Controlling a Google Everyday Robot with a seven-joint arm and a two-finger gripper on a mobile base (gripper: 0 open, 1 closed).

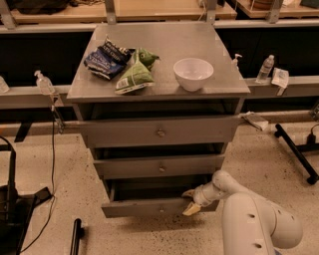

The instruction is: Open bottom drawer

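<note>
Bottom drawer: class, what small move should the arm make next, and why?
Probably a short pull straight out toward the camera: the gripper sits at the front edge of the bottom drawer, right of its knob, and the drawer is only partly out.

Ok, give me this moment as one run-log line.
step: open bottom drawer | narrow grey metal bottom drawer: partly pulled out | tool: at drawer front's right end

It looks like a robotics lab: long workbenches (pixel 149 7), cables (pixel 53 149) on a speckled floor (pixel 259 159), the gripper (pixel 190 201) at the bottom drawer (pixel 144 206).
</note>
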